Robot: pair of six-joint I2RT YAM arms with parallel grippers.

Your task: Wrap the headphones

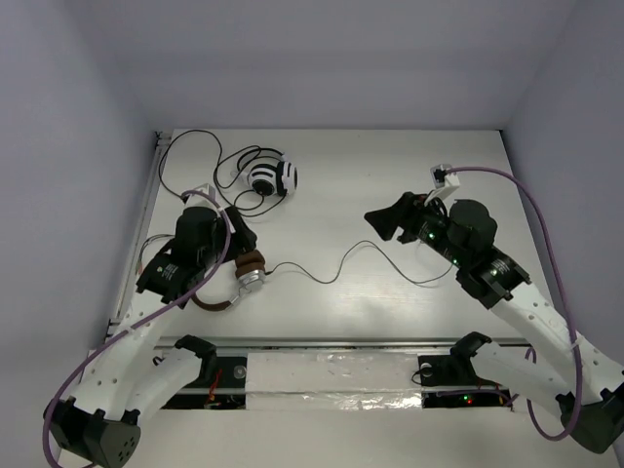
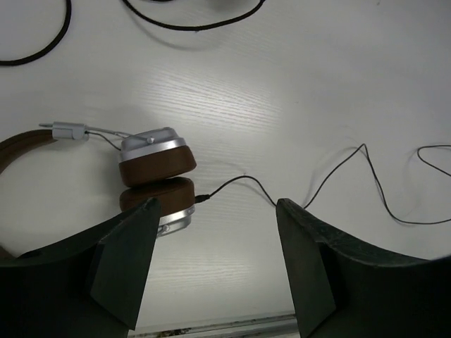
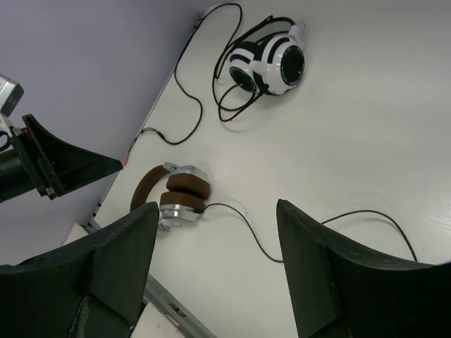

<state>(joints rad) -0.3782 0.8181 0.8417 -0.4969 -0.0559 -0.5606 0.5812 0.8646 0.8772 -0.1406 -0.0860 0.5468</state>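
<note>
The brown-and-silver headphones (image 2: pixel 155 165) lie at the desk's (image 1: pixel 409 175) near left, cushions pressed together, their thin black cable (image 2: pixel 331 176) trailing loose to the right. The left hand (image 2: pixel 216 208) hovers above them, spread wide and empty, straddling the spot where the cable leaves the lower cup. The right hand (image 3: pixel 215 208), equally wide and empty, hangs over the cable's far stretch. A tidy wrap likely means pinning the cups while the other hand gathers slack, clear of the striped headphones (image 1: pixel 273 178) behind.
</note>
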